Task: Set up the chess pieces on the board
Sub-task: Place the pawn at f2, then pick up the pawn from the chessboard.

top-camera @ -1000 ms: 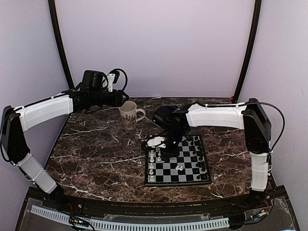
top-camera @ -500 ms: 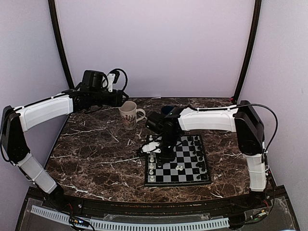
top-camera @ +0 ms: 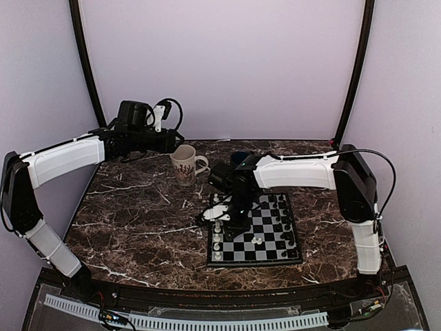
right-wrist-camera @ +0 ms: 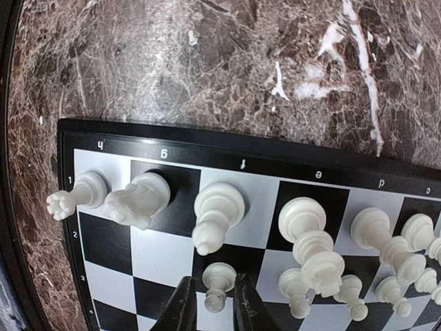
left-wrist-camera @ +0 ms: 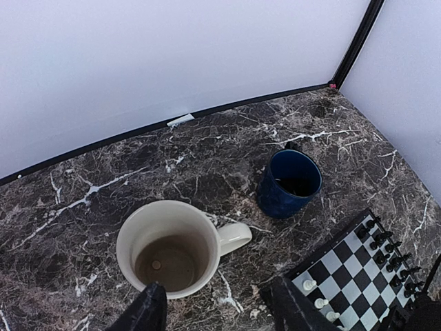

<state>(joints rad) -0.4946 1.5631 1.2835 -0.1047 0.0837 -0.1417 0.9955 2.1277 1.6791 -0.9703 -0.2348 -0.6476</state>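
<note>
The board (top-camera: 255, 262) lies right of centre, with white chess pieces (top-camera: 218, 227) along its left edge and black ones (top-camera: 282, 214) along its right edge. Two white pieces (top-camera: 256, 240) lie loose mid-board. My right gripper (top-camera: 233, 219) is low over the board's left side. In the right wrist view its jaws (right-wrist-camera: 215, 307) straddle a standing white pawn (right-wrist-camera: 219, 281) with narrow gaps either side. A bishop (right-wrist-camera: 217, 210), knight (right-wrist-camera: 138, 198) and rook (right-wrist-camera: 76, 194) stand behind it. My left gripper (left-wrist-camera: 220, 314) is open and empty above a cream mug (left-wrist-camera: 172, 245).
The cream mug (top-camera: 185, 165) stands at the back centre with a small round thing on its bottom. A dark blue mug (left-wrist-camera: 291, 183) stands right of it, partly hidden behind the right arm in the top view. The black device with cables (top-camera: 141, 114) at the back left is my left arm's wrist and gripper.
My right arm has moved slightly left over the board's left columns, and has barely moved in the last half second. The left arm has not moved.
</note>
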